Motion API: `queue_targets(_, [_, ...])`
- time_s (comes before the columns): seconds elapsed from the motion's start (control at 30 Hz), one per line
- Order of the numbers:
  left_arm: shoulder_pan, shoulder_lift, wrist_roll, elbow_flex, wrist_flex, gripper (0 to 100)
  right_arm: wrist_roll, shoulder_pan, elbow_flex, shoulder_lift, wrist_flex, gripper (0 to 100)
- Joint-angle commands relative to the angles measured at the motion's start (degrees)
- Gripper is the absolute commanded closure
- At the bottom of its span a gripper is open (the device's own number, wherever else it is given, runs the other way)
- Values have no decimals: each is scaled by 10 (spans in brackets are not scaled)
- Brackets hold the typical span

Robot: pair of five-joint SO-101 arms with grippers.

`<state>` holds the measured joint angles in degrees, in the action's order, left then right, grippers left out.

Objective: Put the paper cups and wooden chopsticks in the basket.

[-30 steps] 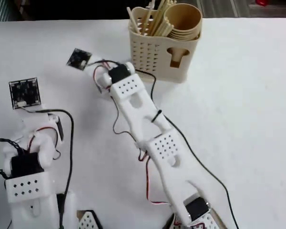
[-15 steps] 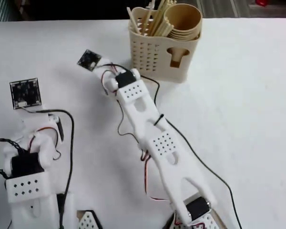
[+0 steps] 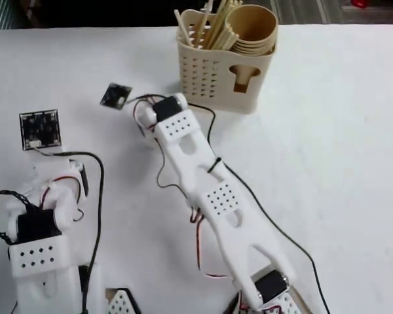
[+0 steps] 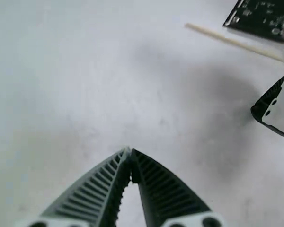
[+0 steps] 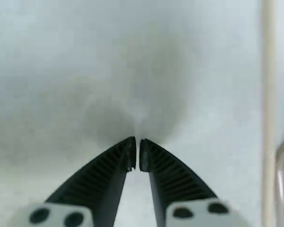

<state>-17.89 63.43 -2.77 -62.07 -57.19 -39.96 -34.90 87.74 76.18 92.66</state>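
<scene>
Wooden chopstick [image 4: 232, 41] lies loose on the white table [image 3: 340, 131], out past the left gripper [image 4: 130, 151], which is pinched closed on nothing, and next to the right arm's camera board [image 4: 262, 14]. Right gripper [image 5: 137, 142], farther out, is also closed and empty, tips low over the table just beside that chopstick. Farthest back, the basket [image 3: 209, 78] holds the stacked paper cups [image 3: 255, 29] and an upright chopstick bundle [image 3: 209, 26].

L arm [image 3: 36, 226] – folded back, jaws closed | R arm [image 3: 206, 180] – stretched fwd, jaws closed
</scene>
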Motion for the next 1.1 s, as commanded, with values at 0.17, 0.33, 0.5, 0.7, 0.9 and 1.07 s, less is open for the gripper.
queue_targets(0.17, [-2,11,-5,2,12,976,-4,15,9,-60,-96,967])
queue_targets(0.33, [-4,11,-5,2,12,976,-9,53,2,-56,-184,968])
queue_targets(0.5, [-4,11,-6,2,12,976,-9,50,9,-23,-187,971])
queue_targets(0.7, [-4,11,-6,2,12,976,-10,53,10,-40,-107,972])
queue_targets(0.9, [-4,11,-6,2,12,976,-10,60,10,-117,58,972])
queue_targets(1.07, [-4,11,-6,2,12,976,-86,104,9,-154,58,972])
